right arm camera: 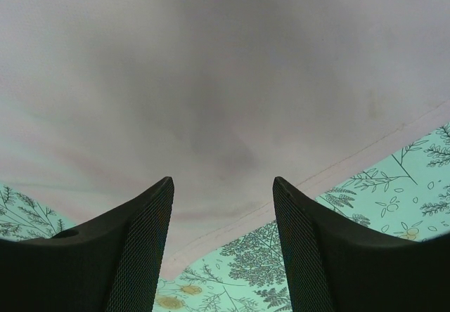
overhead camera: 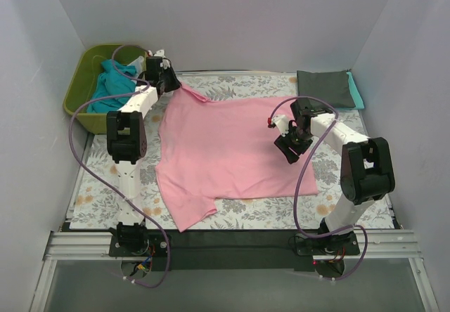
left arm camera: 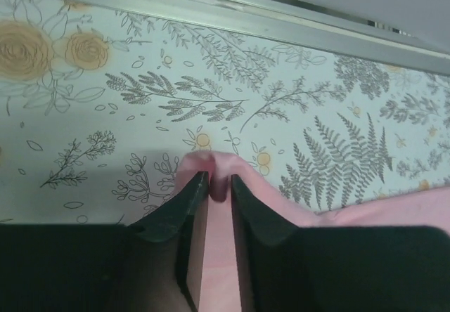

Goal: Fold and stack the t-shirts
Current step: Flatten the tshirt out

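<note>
Table: floral table cloth point(overhead camera: 242, 87), white walls.
Top view: pink t-shirt point(overhead camera: 225, 150) spread mid-table; folded dark grey t-shirt point(overhead camera: 325, 88) far right; teal t-shirts point(overhead camera: 112, 87) in olive tub point(overhead camera: 76, 91).
Left wrist: left gripper point(left arm camera: 216, 185) pinched on pink corner.
Right wrist: right gripper point(right arm camera: 221, 213) spread, empty, above shirt hem.
Advice: likely flattening; keep tension, avoid wrinkles.
</note>
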Controlling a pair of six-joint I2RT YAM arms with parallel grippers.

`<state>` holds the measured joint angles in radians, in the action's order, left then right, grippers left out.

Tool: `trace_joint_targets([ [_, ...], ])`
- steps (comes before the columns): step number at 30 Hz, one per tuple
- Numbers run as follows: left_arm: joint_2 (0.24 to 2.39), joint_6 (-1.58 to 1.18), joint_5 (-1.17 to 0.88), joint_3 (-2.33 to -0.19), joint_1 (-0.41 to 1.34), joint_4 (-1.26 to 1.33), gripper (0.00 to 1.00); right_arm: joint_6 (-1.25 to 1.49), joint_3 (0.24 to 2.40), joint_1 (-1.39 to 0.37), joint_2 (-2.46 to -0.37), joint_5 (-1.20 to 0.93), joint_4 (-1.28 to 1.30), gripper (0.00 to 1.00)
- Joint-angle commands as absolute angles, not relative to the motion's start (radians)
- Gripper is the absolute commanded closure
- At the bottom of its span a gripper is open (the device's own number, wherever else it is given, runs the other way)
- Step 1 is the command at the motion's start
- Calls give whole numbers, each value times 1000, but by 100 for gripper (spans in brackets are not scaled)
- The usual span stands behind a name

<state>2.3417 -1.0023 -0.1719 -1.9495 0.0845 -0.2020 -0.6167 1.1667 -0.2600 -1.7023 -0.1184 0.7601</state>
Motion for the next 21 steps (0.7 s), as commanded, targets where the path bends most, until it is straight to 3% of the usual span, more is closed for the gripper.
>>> trace_joint_targets([
  [1,2379,-1006,-169,-2009,78,-192,76,-626,1184,-258,-1709,-129,770,45],
  [4,2404,-1019,-185,-2043,69,-189,64,-621,1190,-258,-1704,-130,770,45],
  [8,2381,-1048,-260,-2074,46,-175,63,-615,1204,-259,-1703,-137,770,45],
  [13,2249,-1022,-359,-1892,40,-105,63,-598,1236,-258,-1700,-150,761,49],
  [21,2076,-876,-377,-1629,78,-175,68,-465,1431,-244,-1796,-84,583,72],
])
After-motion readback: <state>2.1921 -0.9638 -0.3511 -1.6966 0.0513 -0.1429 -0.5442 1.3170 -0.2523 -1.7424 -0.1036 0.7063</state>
